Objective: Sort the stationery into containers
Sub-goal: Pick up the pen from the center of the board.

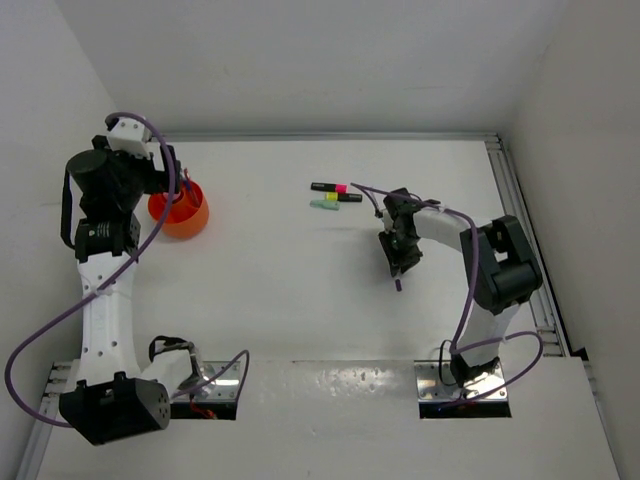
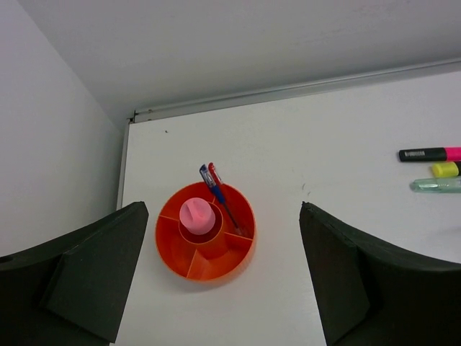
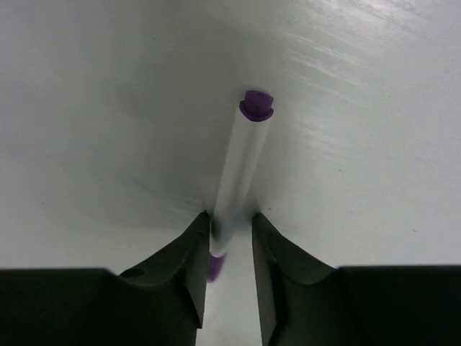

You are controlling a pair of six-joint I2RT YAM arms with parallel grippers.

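Right gripper point(image 3: 230, 220) has its two dark fingers on both sides of the white pen point(image 3: 241, 158). The fingers are very close to the pen. I cannot tell if they squeeze it yet.

The pen is long, thin and smooth, with a purple cap point(image 3: 256, 105) at the far end. It points straight away from the hand, so the fingers close across its thin side. That looks like a good way to grab it.

The orange bowl point(image 2: 173, 259) is well apart from the pen, over by the other arm. So the pen has a long way to go across the white table point(image 1: 280, 290).

Left gripper point(image 2: 223, 216) hangs over the bowl with its fingers spread wide and nothing in them. The bowl is round, shiny plastic with little walls inside. A chunky pink thing point(image 2: 197, 215) sits in its middle cup. A blue pen and a red pen point(image 2: 216, 189) lean in it and poke over the rim.

Three short highlighters point(image 2: 431, 153) lie side by side on the table, well apart from the bowl and on the same side of it as the pen.
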